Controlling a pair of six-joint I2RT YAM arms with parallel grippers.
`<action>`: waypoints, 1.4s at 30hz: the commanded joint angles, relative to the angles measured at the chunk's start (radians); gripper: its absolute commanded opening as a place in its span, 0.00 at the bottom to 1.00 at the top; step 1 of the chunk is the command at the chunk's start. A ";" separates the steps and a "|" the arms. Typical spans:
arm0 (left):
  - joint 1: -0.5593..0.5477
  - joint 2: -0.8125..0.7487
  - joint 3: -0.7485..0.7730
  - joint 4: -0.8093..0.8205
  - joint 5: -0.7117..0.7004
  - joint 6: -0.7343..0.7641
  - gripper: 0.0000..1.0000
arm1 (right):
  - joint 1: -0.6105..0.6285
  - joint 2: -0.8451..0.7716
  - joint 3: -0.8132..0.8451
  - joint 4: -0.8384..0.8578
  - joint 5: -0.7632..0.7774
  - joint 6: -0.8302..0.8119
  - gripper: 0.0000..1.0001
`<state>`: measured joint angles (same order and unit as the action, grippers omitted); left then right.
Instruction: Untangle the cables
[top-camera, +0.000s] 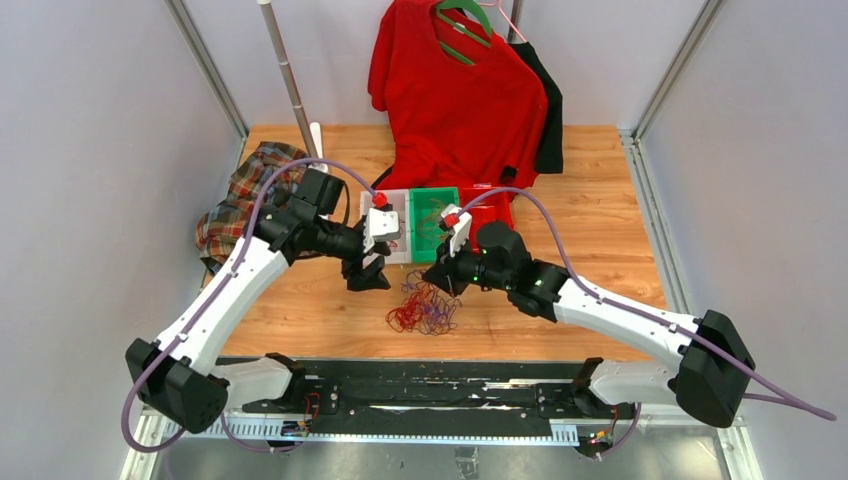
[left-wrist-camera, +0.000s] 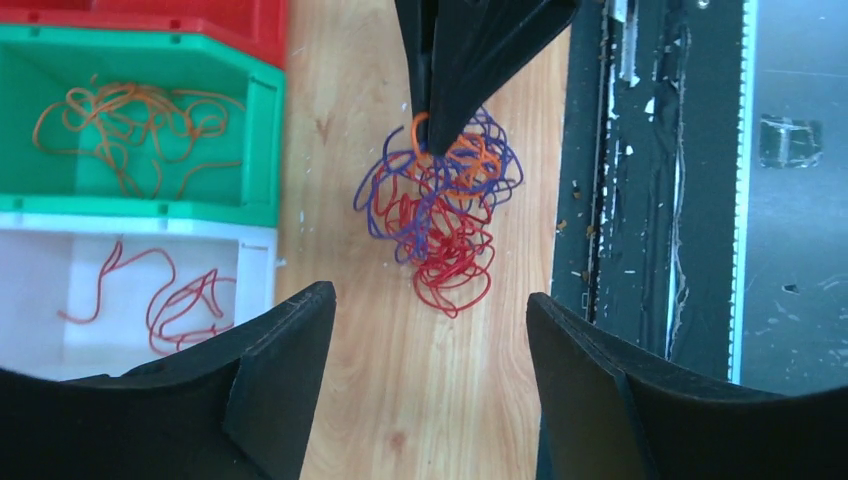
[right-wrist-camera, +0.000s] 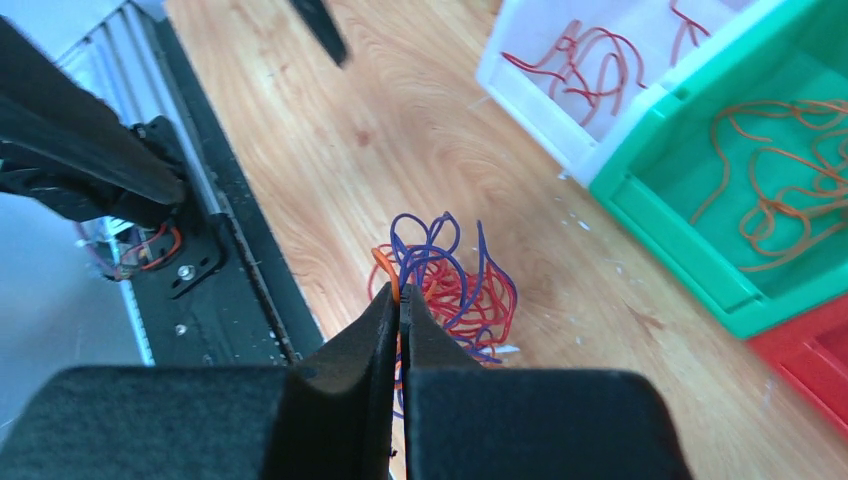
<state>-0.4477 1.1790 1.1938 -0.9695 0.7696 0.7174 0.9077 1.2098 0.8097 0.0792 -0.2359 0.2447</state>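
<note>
The cables (top-camera: 425, 308) hang as a tangled bundle of red, purple and orange wires above the wooden table; the left wrist view shows the same cables (left-wrist-camera: 440, 215) ahead of my fingers. My right gripper (right-wrist-camera: 401, 295) is shut on an orange cable at the bundle's edge, and the bundle (right-wrist-camera: 455, 285) spreads just beyond its tips. From the left wrist view the right gripper (left-wrist-camera: 440, 140) points down into the top of the tangle. My left gripper (left-wrist-camera: 430, 300) is open and holds nothing, hovering short of the bundle. From above, it (top-camera: 368, 278) sits left of the cables.
Behind the bundle stand a white bin (left-wrist-camera: 255, 265) with red wires (left-wrist-camera: 180, 300), a green bin (left-wrist-camera: 262, 130) with orange wires (left-wrist-camera: 130, 125), and a red bin (left-wrist-camera: 200, 25). A red shirt (top-camera: 455, 90) hangs at the back. Plaid cloth (top-camera: 240, 200) lies left. A black rail (top-camera: 420, 385) runs along the near edge.
</note>
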 joint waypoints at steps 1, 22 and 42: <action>-0.015 0.036 0.034 0.012 0.144 0.088 0.71 | 0.020 -0.023 -0.007 0.095 -0.116 0.020 0.01; -0.053 0.156 0.016 0.009 0.229 0.174 0.35 | 0.036 0.065 0.039 0.147 -0.191 0.039 0.01; -0.059 0.112 0.056 0.008 0.091 0.125 0.01 | 0.042 0.027 -0.023 0.161 -0.116 0.043 0.05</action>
<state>-0.5011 1.3483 1.2217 -0.9730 0.9066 0.8555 0.9344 1.2808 0.8223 0.2031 -0.3885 0.2752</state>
